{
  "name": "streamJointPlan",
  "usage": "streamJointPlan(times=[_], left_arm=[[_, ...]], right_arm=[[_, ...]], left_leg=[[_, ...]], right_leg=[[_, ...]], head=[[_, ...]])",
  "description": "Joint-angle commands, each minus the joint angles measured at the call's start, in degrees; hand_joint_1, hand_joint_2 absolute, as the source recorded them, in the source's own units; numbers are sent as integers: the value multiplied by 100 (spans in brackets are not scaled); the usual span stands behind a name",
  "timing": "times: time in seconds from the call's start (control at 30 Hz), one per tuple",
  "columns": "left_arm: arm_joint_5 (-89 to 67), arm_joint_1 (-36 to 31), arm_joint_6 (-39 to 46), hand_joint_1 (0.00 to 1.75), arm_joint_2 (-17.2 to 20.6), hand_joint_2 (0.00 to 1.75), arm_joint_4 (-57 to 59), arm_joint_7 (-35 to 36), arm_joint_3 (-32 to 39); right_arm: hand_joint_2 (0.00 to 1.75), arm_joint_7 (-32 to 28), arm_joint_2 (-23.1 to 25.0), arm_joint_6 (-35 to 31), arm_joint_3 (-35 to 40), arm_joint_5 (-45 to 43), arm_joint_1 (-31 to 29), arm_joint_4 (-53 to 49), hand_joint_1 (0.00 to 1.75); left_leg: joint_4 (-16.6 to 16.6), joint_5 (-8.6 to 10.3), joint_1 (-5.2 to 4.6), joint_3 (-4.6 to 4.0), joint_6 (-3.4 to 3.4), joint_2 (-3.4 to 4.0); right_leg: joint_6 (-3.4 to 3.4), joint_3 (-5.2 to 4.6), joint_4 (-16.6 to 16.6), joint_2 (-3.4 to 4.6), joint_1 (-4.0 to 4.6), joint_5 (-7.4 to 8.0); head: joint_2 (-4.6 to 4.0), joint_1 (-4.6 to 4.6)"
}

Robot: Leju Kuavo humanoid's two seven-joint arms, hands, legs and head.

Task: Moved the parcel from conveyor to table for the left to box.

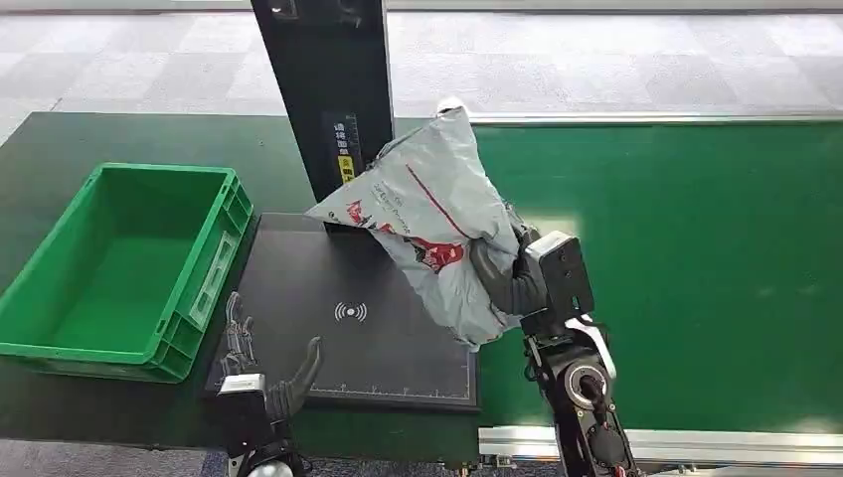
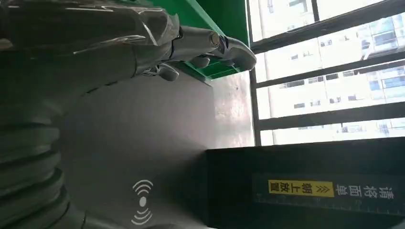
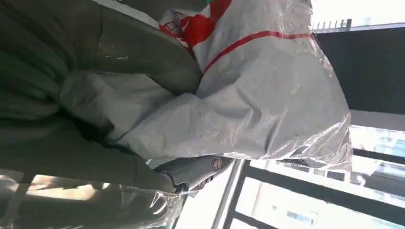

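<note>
Seen from the robot's head, a grey plastic parcel [image 1: 432,214] with red printing is gripped by the right hand [image 1: 507,276], which holds it lifted and tilted above the right edge of a flat black scanning pad [image 1: 398,358]. The parcel's upper end points up toward the green conveyor belt [image 1: 696,248], and its lower corner hangs just over the pad. The pad carries a small white wireless symbol [image 1: 350,312] near its middle and lies on the dark green worktop [image 1: 60,149]. A black upright post [image 1: 328,89] with a yellow label rises from the pad's far edge, just behind the parcel. To the left of the pad, touching its edge, stands an open green plastic crate [image 1: 60,298]. The left hand [image 1: 263,373] hovers over the pad's near left corner, its fingers spread apart and holding nothing. In the right wrist view, the thick grey thumb [image 3: 143,52] presses into the crinkled parcel [image 3: 267,105] from one side while darker fingers [image 3: 200,169] wrap it from the other. In the left wrist view, the left hand's fingers [image 2: 219,45] stretch out over the grey pad [image 2: 157,124], with the crate's green wall [image 2: 215,19] beyond them and the black post [image 2: 305,186] off to one side.
</note>
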Motion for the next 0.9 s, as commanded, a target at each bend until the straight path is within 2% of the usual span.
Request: streamJointPlan(times=[0.03, 0.17, 0.47, 0.57, 0.63, 0.7, 0.9], left_arm=[[6, 47, -9, 0, -239, 175, 99, 13, -4], [6, 47, -9, 0, -239, 175, 99, 13, -4], [78, 49, -9, 0, -225, 175, 112, 13, 10], [250, 7, -9, 0, -149, 175, 215, 13, -129], [312, -36, -9, 0, -102, 175, 284, 13, -263], [393, -32, -9, 0, -144, 175, 255, 13, -302], [393, -32, -9, 0, -144, 175, 255, 13, -302]], right_arm=[[175, 50, -216, -21, 225, -129, -463, -134, 175], [175, 50, -216, -21, 225, -129, -463, -134, 175], [175, 216, -131, 188, 198, -577, -823, 685, 175], [175, 549, -151, 643, 55, -1197, -1024, 1685, 175], [175, 517, -164, 1101, -20, -1597, -1139, 2395, 175], [175, 385, -178, 1281, -41, -1696, -1218, 2981, 175], [175, 385, -178, 1281, -41, -1696, -1218, 2981, 175]], left_leg=[[3, -5, -4, 7, 8, 14], [3, -2, -2, 0, 6, 10], [-2, -3, -3, 8, 5, 13], [-6, -3, -2, 16, 6, 15], [-9, -1, -1, 21, 7, 18], [-6, 0, 0, 15, 4, 6], [-2, -2, -4, 8, 6, 2]], right_leg=[[-5, 8, -1, -3, 0, -2], [-4, 1, 1, -3, 0, 1], [-3, 8, -3, 2, 0, 1], [-4, 16, -9, 2, 1, 2], [-4, 22, -14, 4, 2, 6], [-3, 18, -9, -3, 2, 2], [-3, 11, -3, -6, -1, -1]], head=[[0, -2], [0, -2], [0, 0], [0, -2], [0, -2], [0, -2], [0, -2]])
